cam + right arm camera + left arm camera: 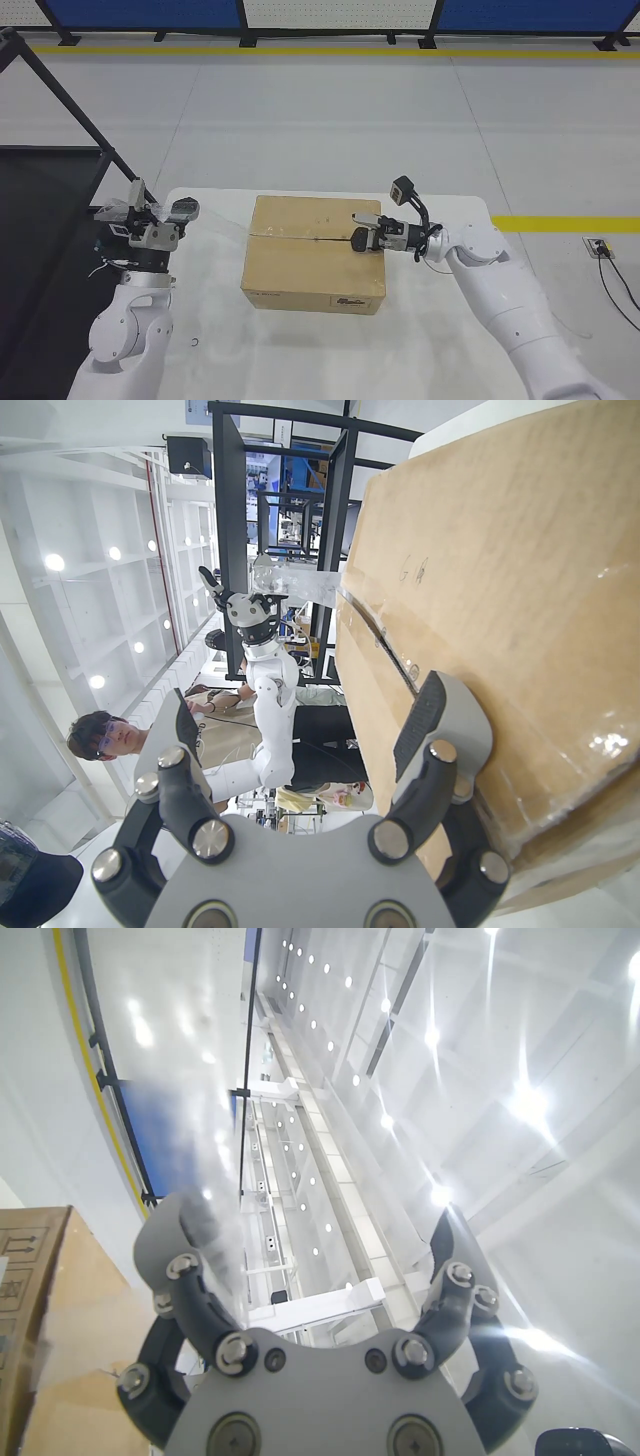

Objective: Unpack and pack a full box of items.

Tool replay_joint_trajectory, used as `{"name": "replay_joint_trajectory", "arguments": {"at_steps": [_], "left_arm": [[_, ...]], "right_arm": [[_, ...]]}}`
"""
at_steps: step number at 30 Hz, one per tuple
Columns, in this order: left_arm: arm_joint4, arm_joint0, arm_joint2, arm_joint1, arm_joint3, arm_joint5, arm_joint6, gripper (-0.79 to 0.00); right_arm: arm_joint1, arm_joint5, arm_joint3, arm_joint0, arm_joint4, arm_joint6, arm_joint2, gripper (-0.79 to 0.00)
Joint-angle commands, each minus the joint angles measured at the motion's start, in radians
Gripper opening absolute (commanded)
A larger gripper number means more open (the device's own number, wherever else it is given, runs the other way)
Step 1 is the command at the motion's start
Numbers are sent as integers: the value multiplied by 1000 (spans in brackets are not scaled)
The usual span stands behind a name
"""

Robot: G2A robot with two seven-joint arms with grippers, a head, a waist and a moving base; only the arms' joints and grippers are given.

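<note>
A closed cardboard box (310,265) stands in the middle of the white table (440,330), its top flaps meeting in a seam (395,655). My right gripper (358,238) is open at the box's right top edge, with one finger (425,710) lying on the lid beside the seam. My left gripper (172,213) is raised off the box's left side, open (312,1213). A strip of clear tape (300,581) stretches from the seam's far end to the left gripper (235,595) and clings by one finger (170,1233).
A black metal frame (45,190) stands close to the table's left side behind the left arm. A small ring-like item (193,342) lies on the table near the front left. The table has free room in front of and right of the box.
</note>
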Motion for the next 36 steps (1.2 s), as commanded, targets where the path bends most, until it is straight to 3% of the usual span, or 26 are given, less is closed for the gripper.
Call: {"name": "replay_joint_trajectory", "arguments": {"at_steps": [1,17,36], "left_arm": [[7,1,5,-1,-11,3,-1,0],[114,-38,112,-20,-85,31,-7,0],[268,-83,220,-38,-119,135,-10,0]], "right_arm": [[0,2,-1,-1,1,1,0,0],[13,-5,-17,-25,14,0,33,0],[31,10,-52,-55,21,11,65,0]]}}
